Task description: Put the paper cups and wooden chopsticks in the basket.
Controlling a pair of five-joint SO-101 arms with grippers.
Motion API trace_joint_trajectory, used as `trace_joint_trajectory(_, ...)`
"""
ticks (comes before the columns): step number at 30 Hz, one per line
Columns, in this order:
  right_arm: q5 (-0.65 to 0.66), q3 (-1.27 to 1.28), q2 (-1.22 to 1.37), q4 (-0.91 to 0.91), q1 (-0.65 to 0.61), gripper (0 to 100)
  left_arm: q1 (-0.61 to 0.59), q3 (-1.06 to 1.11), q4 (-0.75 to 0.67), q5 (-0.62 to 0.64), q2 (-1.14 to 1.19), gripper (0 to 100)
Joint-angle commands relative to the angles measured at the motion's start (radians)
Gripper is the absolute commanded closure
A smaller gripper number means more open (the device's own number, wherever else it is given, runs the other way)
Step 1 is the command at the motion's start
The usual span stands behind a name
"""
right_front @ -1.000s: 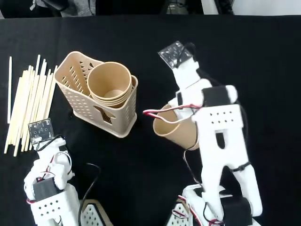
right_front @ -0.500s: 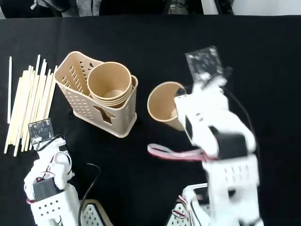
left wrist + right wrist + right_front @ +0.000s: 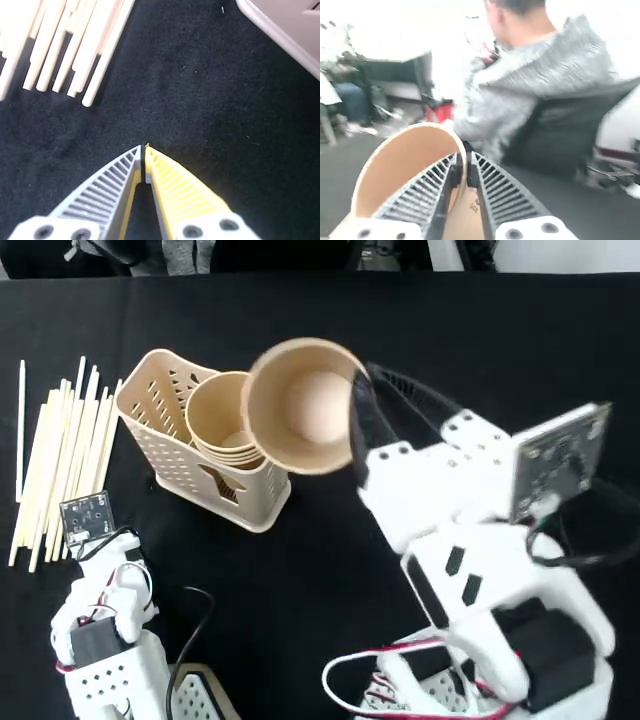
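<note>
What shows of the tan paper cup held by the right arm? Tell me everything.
The tan paper cup is plain, tapered, empty, held aloft and tipped sideways, mouth toward the high camera. The right gripper is shut on its wall, one finger inside. Seen from above, it overlaps the beige slotted plastic basket and the cups nested there.

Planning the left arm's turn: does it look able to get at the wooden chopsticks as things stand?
Probably yes. The left gripper sits close to the wooden chopsticks, with just bare black table between them. Its jaws are shut, so they must open first.
</note>
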Motion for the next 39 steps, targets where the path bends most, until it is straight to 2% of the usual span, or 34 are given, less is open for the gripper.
trace_joint_trajectory(1,-0.038,-0.183,0.171,-0.026,-0.068,98.6,-0.004,0.016,0.008,0.008,-0.009,97)
trace_joint_trajectory(7,-0.068,-0.400,0.472,-0.021,-0.106,98.6,-0.004,0.016,0.008,0.008,-0.009,97)
trace_joint_trajectory(12,-0.084,-0.469,0.618,0.031,-0.104,98.6,-0.004,0.016,0.008,0.008,-0.009,97)
trace_joint_trajectory(27,-0.087,-0.390,0.705,0.072,-0.101,98.7,-0.004,0.016,0.008,0.008,-0.009,97)
trace_joint_trajectory(31,-0.143,-0.384,0.704,0.094,-0.106,98.7,-0.004,0.016,0.008,0.008,-0.009,97)
trace_joint_trajectory(36,-0.147,-0.364,0.714,0.112,-0.104,98.2,-0.004,0.016,0.008,0.008,-0.009,97)
trace_joint_trajectory(39,-0.146,-0.334,0.725,0.114,-0.107,89.9,-0.004,0.016,0.008,0.008,-0.009,97)
